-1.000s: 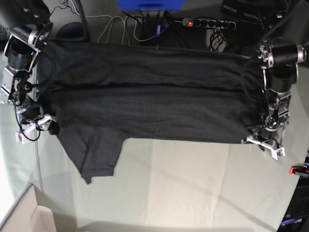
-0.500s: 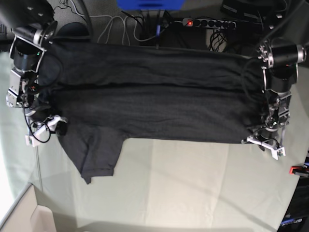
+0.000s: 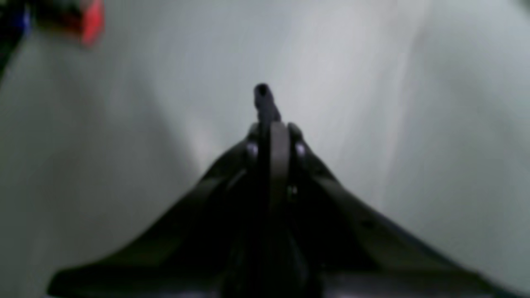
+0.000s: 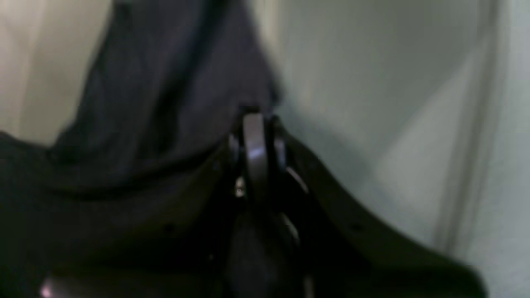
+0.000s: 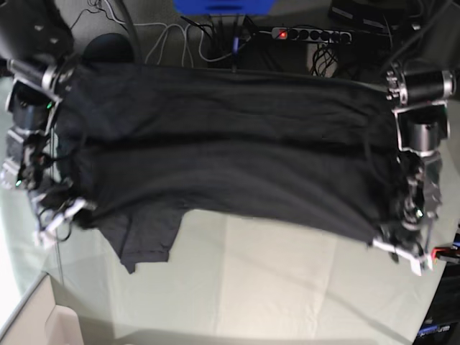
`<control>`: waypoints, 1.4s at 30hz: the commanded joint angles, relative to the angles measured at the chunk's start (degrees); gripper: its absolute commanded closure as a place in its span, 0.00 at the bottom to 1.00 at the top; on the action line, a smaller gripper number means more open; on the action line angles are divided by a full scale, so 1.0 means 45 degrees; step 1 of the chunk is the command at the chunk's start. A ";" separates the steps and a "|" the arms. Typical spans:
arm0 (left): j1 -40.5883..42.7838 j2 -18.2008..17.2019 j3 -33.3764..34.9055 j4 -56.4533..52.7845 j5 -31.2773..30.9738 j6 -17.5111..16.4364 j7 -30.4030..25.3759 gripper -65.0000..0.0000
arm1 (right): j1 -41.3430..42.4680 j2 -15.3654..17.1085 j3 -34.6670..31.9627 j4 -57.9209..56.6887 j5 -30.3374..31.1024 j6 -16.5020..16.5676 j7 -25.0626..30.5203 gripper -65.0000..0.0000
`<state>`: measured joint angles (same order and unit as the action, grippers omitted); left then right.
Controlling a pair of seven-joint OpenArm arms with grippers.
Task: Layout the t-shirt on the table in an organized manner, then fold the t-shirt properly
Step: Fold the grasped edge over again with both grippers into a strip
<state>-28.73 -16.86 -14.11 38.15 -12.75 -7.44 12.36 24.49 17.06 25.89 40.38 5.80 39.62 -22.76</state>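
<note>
My left tool is clenched on the t-shirt at its near corner, and my right tool is pinched shut on the opposite edge beside the sleeve. The shirt lies spread across the table. I judge this the laying-out step; next calls for drawing both corners toward me evenly, keeping the cloth taut.

The table has a pale green-grey cloth on it, with soft creases. A big black t-shirt lies spread across the far part, from the left side to the right. One sleeve hangs toward the near left. A small red clamp sits at the right edge.
</note>
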 commanded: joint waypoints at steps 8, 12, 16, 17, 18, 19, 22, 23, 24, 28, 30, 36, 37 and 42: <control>-0.0775 -0.0131 -0.0020 0.1300 0.0031 0.0062 0.0213 1.00 | 0.1679 0.0224 0.0039 0.0199 0.0166 0.0085 -0.0421 1.00; -0.0873 -0.0131 -0.0020 0.1319 0.0011 0.0081 0.0213 1.00 | 0.1991 0.0497 0.0059 0.0199 0.0244 0.0085 -0.0871 1.00; -0.1049 -0.0170 -0.0039 0.1319 0.0011 0.0081 0.0213 1.00 | 0.1893 0.0751 0.0078 0.0609 0.0635 0.0085 -0.0929 1.00; -0.1049 -0.0170 -0.0039 0.1319 0.0011 0.0081 0.0213 1.00 | 0.1796 0.0790 0.0078 0.0980 0.0830 0.0085 -0.0929 1.00; -0.1068 -0.0170 -0.0039 0.1319 0.0011 0.0081 0.0213 1.00 | 0.1561 0.0810 0.0078 0.1312 0.1006 0.0085 -0.1046 1.00; -0.1068 -0.0170 -0.0039 0.1319 0.0011 0.0081 0.0213 1.00 | 0.1405 0.0829 0.0078 0.1664 0.1201 0.0085 -0.1300 1.00; -0.1068 -0.0131 -0.0039 0.1319 0.0011 0.0081 0.0213 1.00 | 0.0917 0.0829 0.0078 0.3246 0.1885 0.0085 -0.2355 1.00; -0.1068 -0.0111 -0.0039 0.1319 0.0011 0.0081 0.0213 1.00 | 0.0584 0.0810 0.0098 0.3754 0.2139 0.0085 -0.2648 1.00; -0.1049 -0.0092 -0.0039 0.1319 0.0011 0.0081 0.0213 1.00 | 0.0272 0.0810 0.0215 0.4223 0.2354 0.0085 -0.2824 1.00; -0.0736 -0.0092 -0.0039 0.1808 0.0011 0.0081 0.0213 1.00 | -0.0978 0.0380 0.0899 0.5786 0.2530 0.0085 -0.3156 1.00; -0.0365 -0.0111 -0.0039 0.2316 0.0011 0.0081 0.0213 1.00 | -0.1486 0.0263 0.1055 0.6079 0.2530 0.0085 -0.3156 1.00; 0.1725 -0.0170 -0.0567 0.4445 0.0011 0.0081 0.0213 1.00 | -0.3284 -0.0128 0.1368 0.6860 0.2569 0.0085 -0.3078 1.00; 0.2096 -0.0092 -0.1016 0.4699 0.0011 0.0023 0.0213 1.00 | -0.3616 -0.0167 0.1543 0.7153 0.2569 0.0085 -0.3059 1.00; 0.3777 0.0299 -0.2188 0.5676 0.0011 -0.0016 0.0213 1.00 | -0.5022 -0.0831 0.2051 0.8775 0.2569 0.0085 -0.3156 1.00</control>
<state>-10.50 -14.90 -23.99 62.61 -12.45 -7.14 14.57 0.89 11.97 34.65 78.91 16.78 39.90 -38.33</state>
